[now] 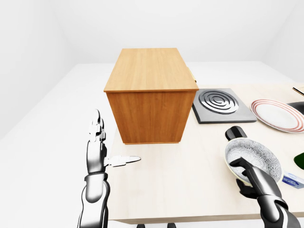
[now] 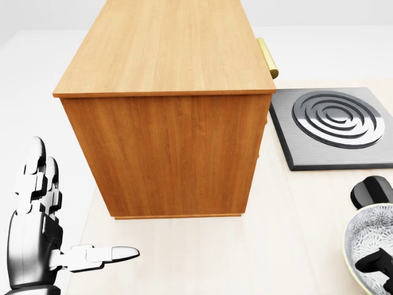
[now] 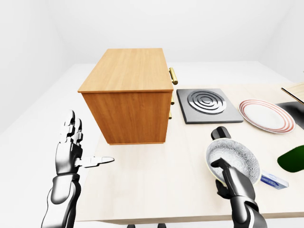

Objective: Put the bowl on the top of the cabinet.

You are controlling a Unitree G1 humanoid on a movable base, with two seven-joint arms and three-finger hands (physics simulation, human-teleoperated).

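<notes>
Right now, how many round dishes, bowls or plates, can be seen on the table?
2: the bowl in the right hand, bottom right; the red-rimmed plate right of the burner.

The bowl (image 3: 236, 162) is white with a fine grey pattern inside, tilted with its opening turned up and toward the camera, low at the right of the right-eye view, well apart from the cabinet. The cabinet (image 3: 126, 95) is a plain wooden box standing upright on the pale table, its flat top bare.
</notes>
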